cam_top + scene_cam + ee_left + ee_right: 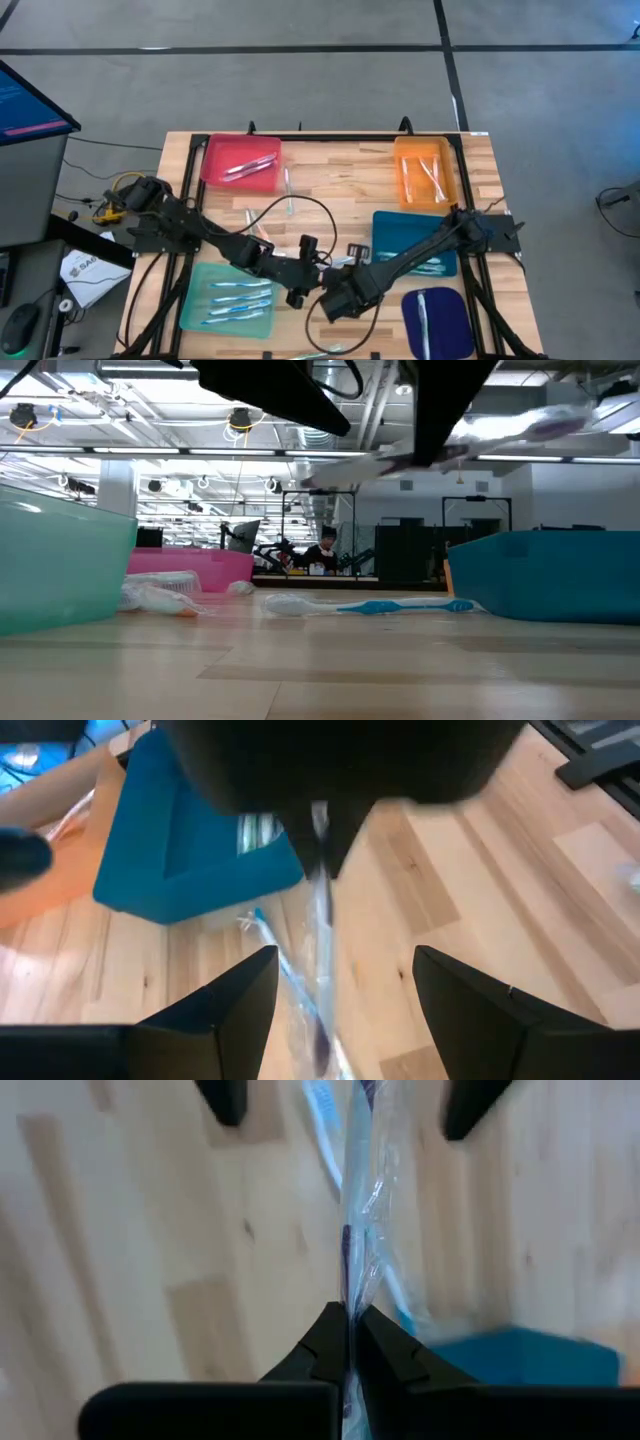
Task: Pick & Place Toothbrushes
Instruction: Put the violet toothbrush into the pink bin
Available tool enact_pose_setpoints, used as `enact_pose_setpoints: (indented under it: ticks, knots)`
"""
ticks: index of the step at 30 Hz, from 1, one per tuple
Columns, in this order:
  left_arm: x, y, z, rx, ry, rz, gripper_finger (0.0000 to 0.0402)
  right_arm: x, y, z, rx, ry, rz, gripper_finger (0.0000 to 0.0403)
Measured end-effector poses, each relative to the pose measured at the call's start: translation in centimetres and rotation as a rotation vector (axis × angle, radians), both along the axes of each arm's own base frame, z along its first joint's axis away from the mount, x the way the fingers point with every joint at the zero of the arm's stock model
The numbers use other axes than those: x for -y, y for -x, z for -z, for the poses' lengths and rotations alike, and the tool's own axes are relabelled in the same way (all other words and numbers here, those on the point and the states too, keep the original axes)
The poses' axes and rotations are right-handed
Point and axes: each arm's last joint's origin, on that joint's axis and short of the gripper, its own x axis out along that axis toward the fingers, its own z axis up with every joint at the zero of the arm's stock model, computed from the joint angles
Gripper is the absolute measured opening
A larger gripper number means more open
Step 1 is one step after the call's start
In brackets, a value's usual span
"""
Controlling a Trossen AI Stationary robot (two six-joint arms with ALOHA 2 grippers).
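Note:
My right gripper (348,1328) is shut on a toothbrush in a clear wrapper (352,1210) with a purple part, held over the near middle of the table (330,300). My left gripper (345,995) is open. Its fingers stand on either side of that toothbrush's free length (320,970) without touching it. Below, a white and blue toothbrush (370,606) lies flat on the wood in front of the blue tray (412,240). Other toothbrushes lie in the teal tray (228,297), pink tray (240,162), orange tray (425,172) and dark blue tray (437,322). My right gripper pinches the wrapped toothbrush near its middle (348,1292) between its two fingertips (325,1345). One end reaches out ahead of the fingers toward my left gripper. The toothbrush (450,440) is lifted clear of the table, lying slightly tilted.
Several loose toothbrushes (287,190) (255,225) lie on the bare wood in the middle of the table. A black cable (300,215) loops over the table above my left arm. The five trays ring the middle; a wrapped item (155,598) lies by the pink tray.

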Motion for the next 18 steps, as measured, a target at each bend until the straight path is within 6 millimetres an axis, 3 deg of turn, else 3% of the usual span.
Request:
enact_pose_setpoints:
  ticks: [9,18]
  knots:
    - [-0.2,0.1,0.0,-0.006,-0.017,-0.014,0.0227,-0.2,-0.3,-1.6,0.061,0.034,0.002,0.0009]
    - [-0.2,0.1,0.0,-0.002,-0.024,-0.032,0.0227,-0.7,-0.3,-1.7,0.085,0.025,-0.005,0.0010]
